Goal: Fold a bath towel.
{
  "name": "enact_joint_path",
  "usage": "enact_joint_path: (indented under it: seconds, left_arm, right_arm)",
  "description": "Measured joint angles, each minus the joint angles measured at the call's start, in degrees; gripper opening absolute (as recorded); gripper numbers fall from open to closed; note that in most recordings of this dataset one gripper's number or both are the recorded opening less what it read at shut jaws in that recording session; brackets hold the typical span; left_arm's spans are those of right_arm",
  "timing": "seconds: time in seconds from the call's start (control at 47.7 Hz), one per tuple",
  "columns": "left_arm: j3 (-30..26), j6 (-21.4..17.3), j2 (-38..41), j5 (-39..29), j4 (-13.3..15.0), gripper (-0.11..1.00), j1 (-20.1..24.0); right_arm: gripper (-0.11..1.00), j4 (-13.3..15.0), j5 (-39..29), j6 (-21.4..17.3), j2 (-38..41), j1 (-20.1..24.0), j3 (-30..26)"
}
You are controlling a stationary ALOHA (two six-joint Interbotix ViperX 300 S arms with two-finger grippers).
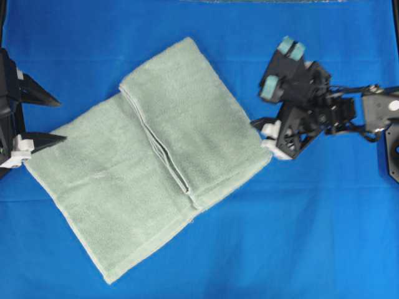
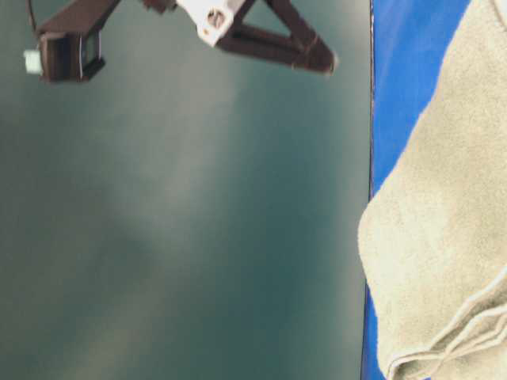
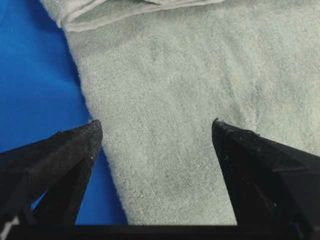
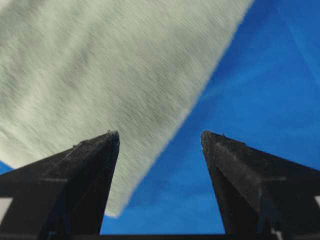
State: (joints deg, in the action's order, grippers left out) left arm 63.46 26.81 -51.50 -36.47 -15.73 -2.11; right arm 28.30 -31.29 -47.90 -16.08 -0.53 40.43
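1. From above I see a bright blue table cloth (image 1: 299, 237) covering the whole work surface.
2. At table level, a dark teal wall (image 2: 182, 222) sits behind, softly lit.

No readable text

No words, labels, brand marks, numbers or signs can be read in any of the four views.

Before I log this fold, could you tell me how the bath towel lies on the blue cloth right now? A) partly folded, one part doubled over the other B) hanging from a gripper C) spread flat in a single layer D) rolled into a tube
A: the bath towel shows stacked hem edges along a diagonal seam, its upper-right part doubled over, and neither gripper grips it.
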Motion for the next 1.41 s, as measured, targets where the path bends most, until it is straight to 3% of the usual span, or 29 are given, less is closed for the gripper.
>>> enact_joint_path:
  seconds: [0.147,0.231,0.483,0.587,0.86,1.154,1.406]
  left_arm:
    - [0.0,-0.9,-0.1,0.3,0.1,0.84,-0.4]
    - [-0.1,-4.2,-0.2,1.5,0.0,0.84,-3.0]
    - [-2.4,-25.4,-0.2,9.8,0.0,0.84,-18.7]
    - [-2.5,-31.4,0.4,12.8,0.1,0.83,-23.2]
    - [-2.5,-32.7,8.8,14.5,0.1,0.83,-26.0]
    - [-4.1,-32.5,28.7,16.4,0.9,0.83,-29.4]
    - [-4.8,-32.5,42.2,16.9,1.0,0.83,-28.7]
  right_arm:
    - [0.66,0.0,0.1,0.0,-0.6,-0.8,0.6]
    - [0.66,0.1,0.2,0.2,-0.5,-0.8,0.6]
    - [0.66,0.5,0.2,0.3,-0.1,-0.8,0.6]
    - [0.66,0.5,0.2,0.3,-0.1,-0.8,0.6]
    - [0.66,0.5,0.3,0.3,-0.1,-0.8,0.6]
    - [0.66,0.8,0.3,0.3,-0.1,-0.8,0.7]
    - [0.66,1.2,0.3,0.3,0.7,-0.8,0.6]
